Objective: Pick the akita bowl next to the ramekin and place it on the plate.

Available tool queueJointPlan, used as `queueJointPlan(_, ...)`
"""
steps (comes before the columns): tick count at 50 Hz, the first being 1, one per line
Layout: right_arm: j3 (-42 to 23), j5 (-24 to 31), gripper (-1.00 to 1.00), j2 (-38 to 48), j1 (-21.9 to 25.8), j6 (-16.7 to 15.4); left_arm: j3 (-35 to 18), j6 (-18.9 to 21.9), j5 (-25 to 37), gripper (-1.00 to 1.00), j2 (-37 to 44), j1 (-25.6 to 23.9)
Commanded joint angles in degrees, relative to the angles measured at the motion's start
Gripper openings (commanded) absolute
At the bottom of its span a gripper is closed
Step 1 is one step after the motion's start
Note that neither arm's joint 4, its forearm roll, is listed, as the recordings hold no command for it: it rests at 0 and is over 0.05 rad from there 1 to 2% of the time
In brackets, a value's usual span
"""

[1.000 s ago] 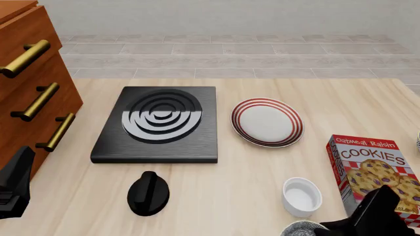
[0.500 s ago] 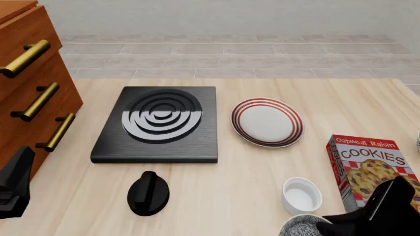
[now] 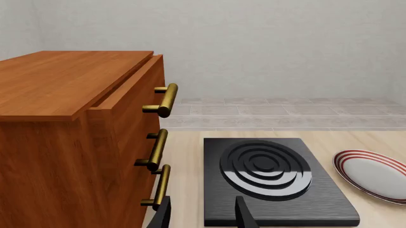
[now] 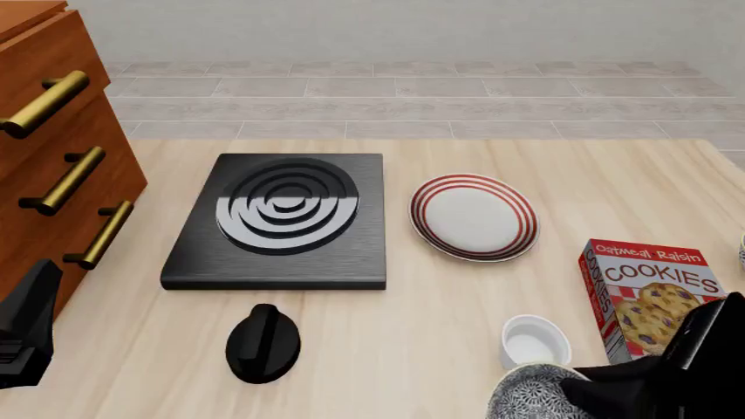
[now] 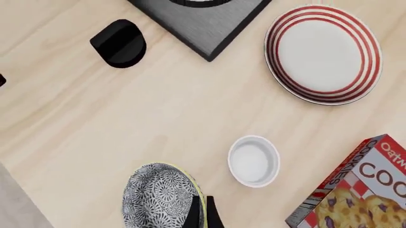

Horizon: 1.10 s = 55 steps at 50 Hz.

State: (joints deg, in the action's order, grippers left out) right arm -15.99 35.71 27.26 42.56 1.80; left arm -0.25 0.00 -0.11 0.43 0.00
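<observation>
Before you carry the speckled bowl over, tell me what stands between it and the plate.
Only the white cup lies near the line from the speckled bowl to the plate; beyond it the table is bare.

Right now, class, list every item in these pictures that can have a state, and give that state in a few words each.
Speckled black-and-white akita bowl: gripped at its rim, tilted.
Plain white ceramic ramekin: upright, empty.
Round white plate with red rings: flat on the table, empty.
Red cardboard cookie box: closed, lying on the table.
Wooden drawer cabinet: all drawers closed.
Right gripper: jaws shut on the bowl's rim.
Left gripper: jaws open, holding nothing.
</observation>
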Motion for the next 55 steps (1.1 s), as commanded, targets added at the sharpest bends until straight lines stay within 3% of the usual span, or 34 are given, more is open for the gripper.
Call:
queueJointPlan(1,-2.5,1.9,-1.0,-2.1,0.1,2.4,0.0,0.0,0.0,1.0,0.0,0.0)
queueJointPlan(23,-5.2,2.3,-1.0,-3.0,-1.2,7.1,0.0,0.0,0.0,1.0,0.0,0.0)
queueJointPlan(31,-5.9,3.3,-1.0,-4.2,-1.8,10.4,0.0,0.0,0.0,1.0,0.0,0.0)
queueJointPlan(55,-8.8,2.6,-1.0,-3.3,-3.2,15.0,0.0,0.0,0.0,1.0,0.0,0.0)
